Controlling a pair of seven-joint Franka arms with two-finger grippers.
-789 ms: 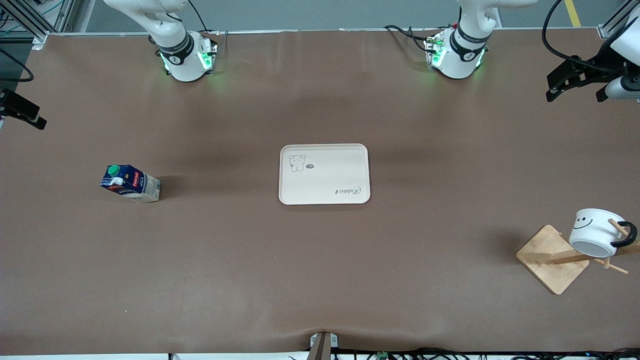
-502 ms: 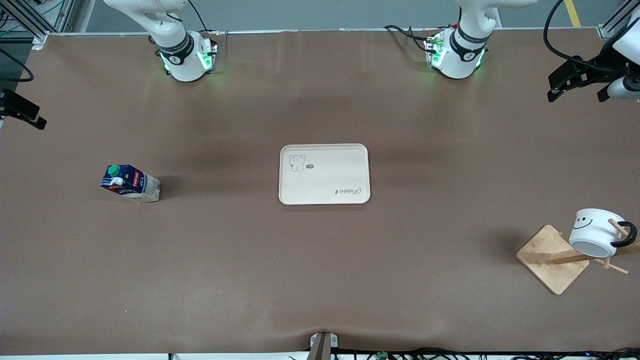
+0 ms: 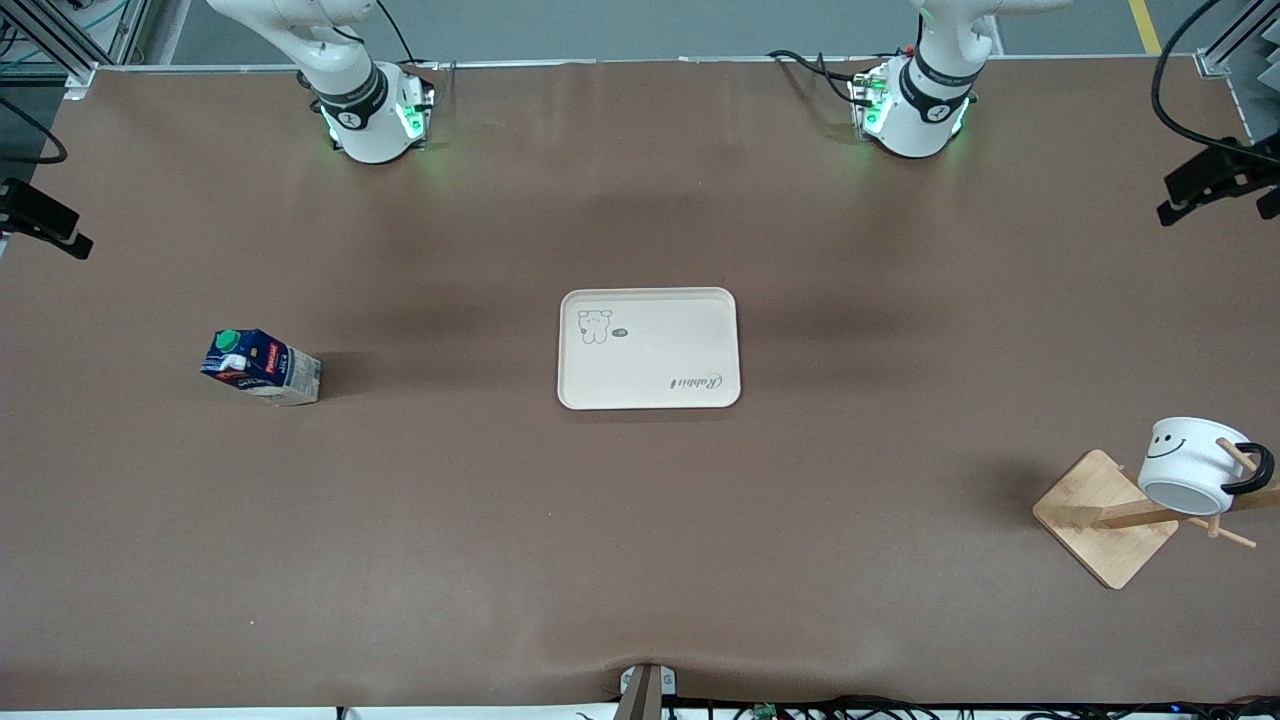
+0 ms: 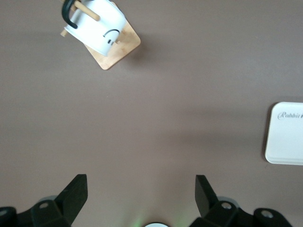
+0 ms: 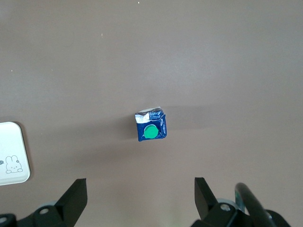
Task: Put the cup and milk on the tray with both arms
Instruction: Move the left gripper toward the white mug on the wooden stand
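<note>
The cup [image 3: 1192, 462] hangs tilted on a wooden peg of the rack, its bottom turned toward the front camera and its black handle hooked over a peg. The rack's square wooden base [image 3: 1100, 520] sits on the table at the left arm's end, nearer the front camera than the tray. From the left wrist the cup [image 4: 97, 26] shows its smiley side, with the base [image 4: 120, 49] under it.

The milk [image 3: 260, 367] stands upright on the table toward the right arm's end, green cap on top, well apart from the tray. In the right wrist view the milk [image 5: 150, 126] is seen from above, with nothing touching it.

The tray [image 3: 648, 348] lies flat at the middle of the table between the two, and nothing rests on it — a rabbit drawing is at one corner and the "Rabbit" script at the corner diagonal to it. A corner of the tray [image 4: 285, 139] shows at the edge of the left wrist view, another corner [image 5: 13, 153] at the edge of the right.

The left gripper [image 4: 141, 194] hangs high over bare table at the left arm's end, fingers spread wide and holding nothing. The right gripper [image 5: 140, 196] hangs high over the table near the milk, fingers likewise spread wide — nothing between them.
</note>
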